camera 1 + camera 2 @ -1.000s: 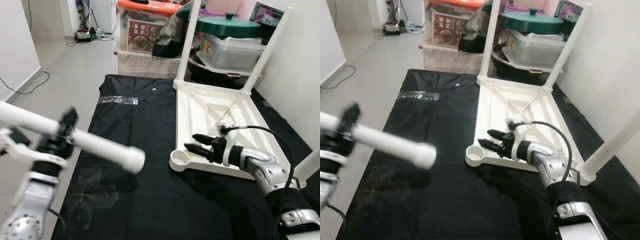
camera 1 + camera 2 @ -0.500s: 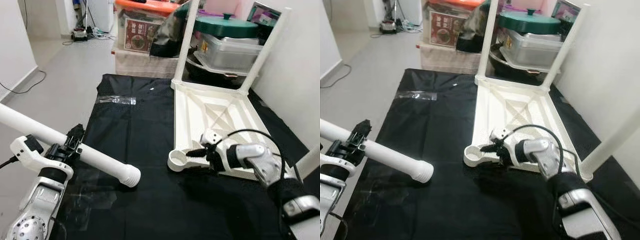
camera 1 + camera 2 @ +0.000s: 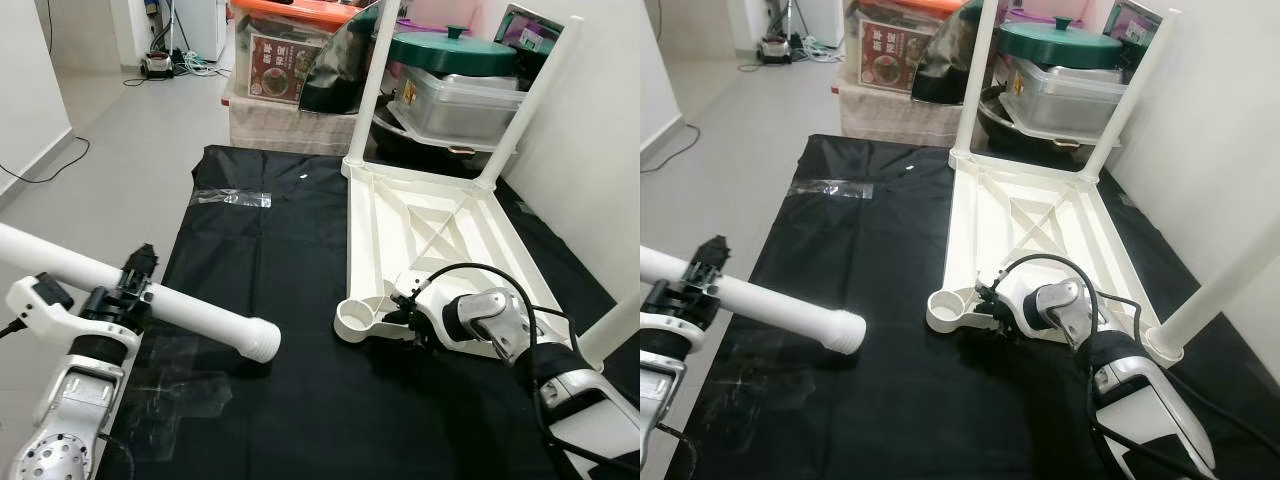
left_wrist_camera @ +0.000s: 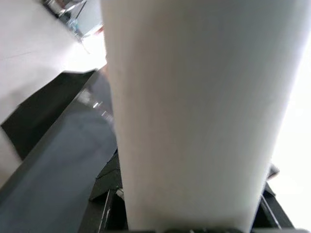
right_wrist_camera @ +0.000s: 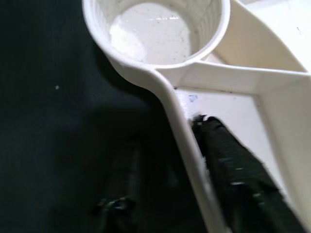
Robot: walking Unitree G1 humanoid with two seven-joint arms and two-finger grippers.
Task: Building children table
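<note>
The white children table (image 3: 440, 235) lies upside down on a black sheet (image 3: 290, 250) on the floor, with three legs already standing up from its corners. The near corner has an empty round socket (image 3: 358, 318).

The right gripper (image 3: 403, 318) is at the near edge of the table, just beside this socket. In the right wrist view its jaws are open around the rim (image 5: 187, 145): one finger (image 5: 228, 170) is inside the frame, the other is outside over the dark sheet.

The left gripper (image 3: 120, 297) has its jaws closed around a loose white table leg (image 3: 150, 300), held above the sheet, well apart from the socket. The leg's ribbed end (image 3: 262, 340) points toward the table.
</note>
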